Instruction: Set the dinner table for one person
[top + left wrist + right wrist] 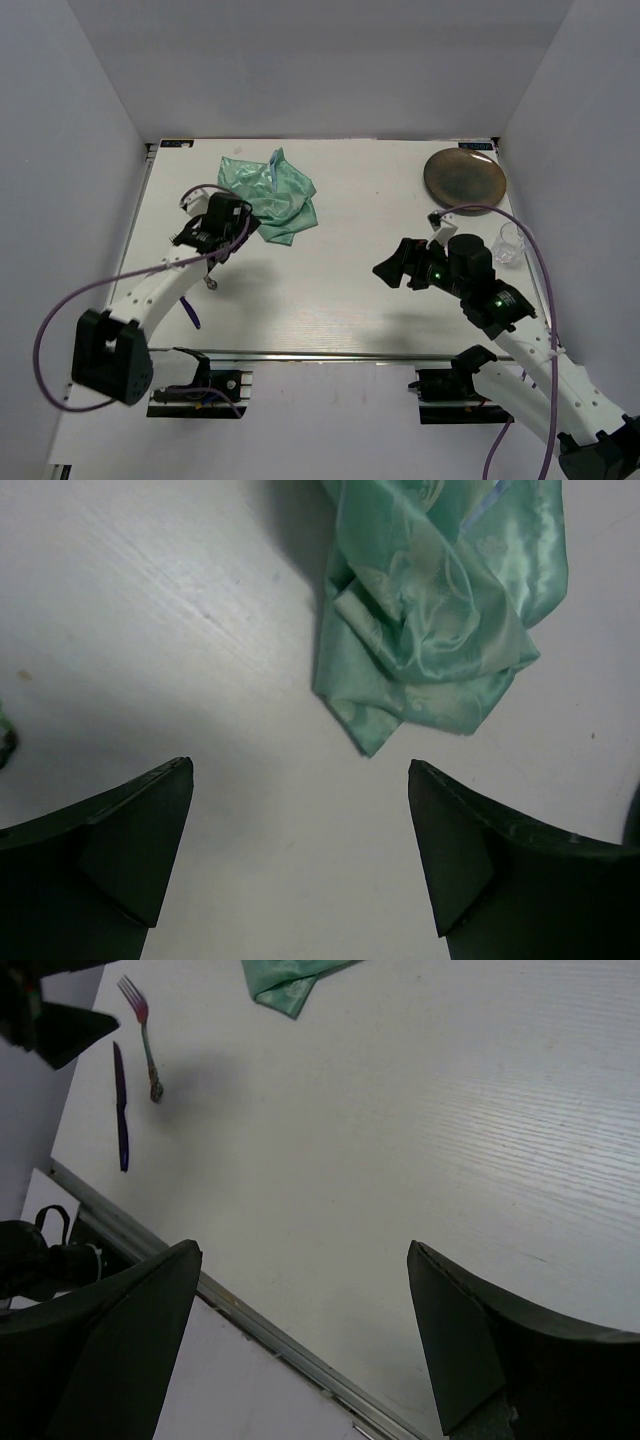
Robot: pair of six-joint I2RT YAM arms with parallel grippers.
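The dinner table point(340, 300) is a white tabletop with a metal rail point(330, 356) along its front edge. A crumpled shiny green cloth point(272, 195) lies at the back left. My left gripper point(243, 228) is open and empty, just short of the cloth's near corner point(372, 742). My right gripper point(392, 262) is open and empty above the table's right middle point(450, 1110). A round bronze plate point(465, 177) lies at the back right, and a clear glass point(511, 243) stands near it. A fork point(146, 1042) and a dark knife point(120, 1108) lie at the front left.
White walls close in the back and both sides. The front rail point(270, 1330) shows under my right gripper point(300, 1250). A purple cable loops from each arm. The fork point(212, 280) and knife point(191, 311) lie beside the left arm.
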